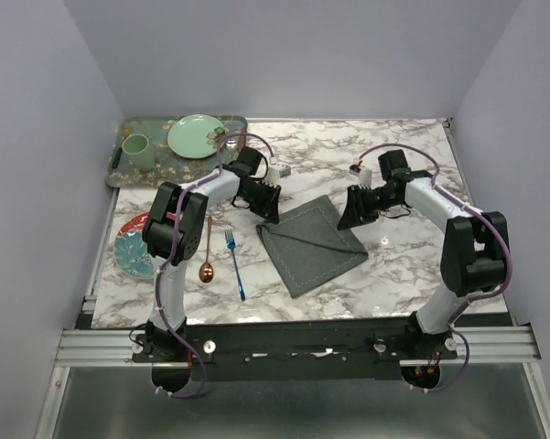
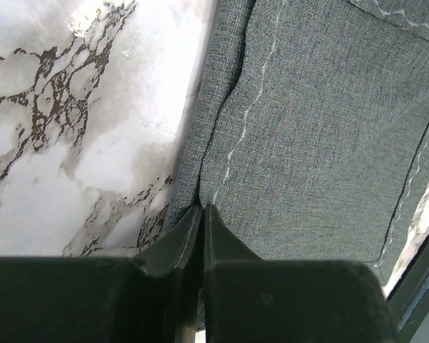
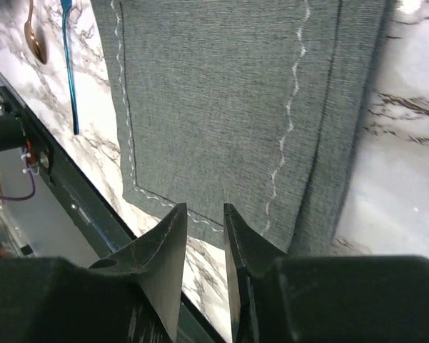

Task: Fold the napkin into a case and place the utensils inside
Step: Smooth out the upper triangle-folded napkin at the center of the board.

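The marble counter (image 1: 393, 265) carried everything. Near its middle lay the napkin (image 1: 311, 247), dark grey, folded over on itself with one layer slanting across the other, and set at an angle to the counter's edges. A patterned green tray (image 1: 117, 170) sat in the far left corner, holding a pale green plate (image 1: 197, 135) and a green mug (image 1: 137, 152). The left claw (image 2: 202, 209) was at the napkin's far left corner, its jaws almost together and clamped on a raised fold of the cloth's edge. The right claw (image 3: 203, 214) hung over the napkin's right edge, jaws a little apart with nothing between them. A red and teal plate (image 1: 133, 247) rested at the left edge. Between it and the napkin lay the blue fork (image 1: 235, 265) and, just left of that, the copper spoon (image 1: 207, 251).
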